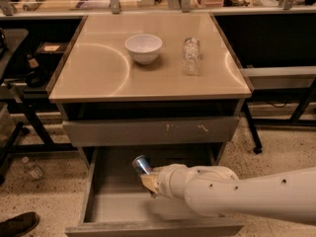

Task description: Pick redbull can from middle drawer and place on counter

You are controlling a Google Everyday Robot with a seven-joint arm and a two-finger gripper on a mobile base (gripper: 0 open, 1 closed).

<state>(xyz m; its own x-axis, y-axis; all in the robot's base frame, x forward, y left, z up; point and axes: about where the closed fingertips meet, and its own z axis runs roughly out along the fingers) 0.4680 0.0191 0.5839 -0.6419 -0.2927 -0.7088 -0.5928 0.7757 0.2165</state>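
A glossy beige finish with reflected light is shown by the tabletop (98, 78). A shiny metal end is seen on the redbull can (142, 164). The hand (149, 181), over the smooth matt grey floor of the middle drawer (113, 204), is carried by an arm (237, 199) cased in smooth white plastic.

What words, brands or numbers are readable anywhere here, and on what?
None can be read.
Can, at the gripper in the middle drawer: print too blurred.
Bottle on the counter: no readable label.
Bowl: plain.
Upper drawer front: only white scuffs.
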